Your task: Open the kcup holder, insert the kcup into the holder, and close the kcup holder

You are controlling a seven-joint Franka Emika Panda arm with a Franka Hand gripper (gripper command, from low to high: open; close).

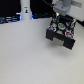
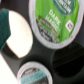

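Observation:
The black kcup holder (image 1: pixel 61 34) stands at the exterior view's right with its tray pulled out, showing round slots. The kcup with the bright green top (image 1: pixel 60 24) is at the tray, right under my gripper (image 1: pixel 61 17). In the wrist view the kcup's green lid (image 2: pixel 54 20) is very large and close, over the dark tray (image 2: pixel 47 52). A white pod (image 2: pixel 17 37) and a pale-topped pod (image 2: pixel 36 74) sit in neighbouring slots, beside an empty slot (image 2: pixel 67 60). A teal finger shows at the wrist view's left edge, and my fingers do not hold the kcup.
A white bottle-like object (image 1: pixel 25 11) stands at the back, at the exterior view's left, in front of dark clutter. The white table (image 1: pixel 30 55) stretches out in front of the holder.

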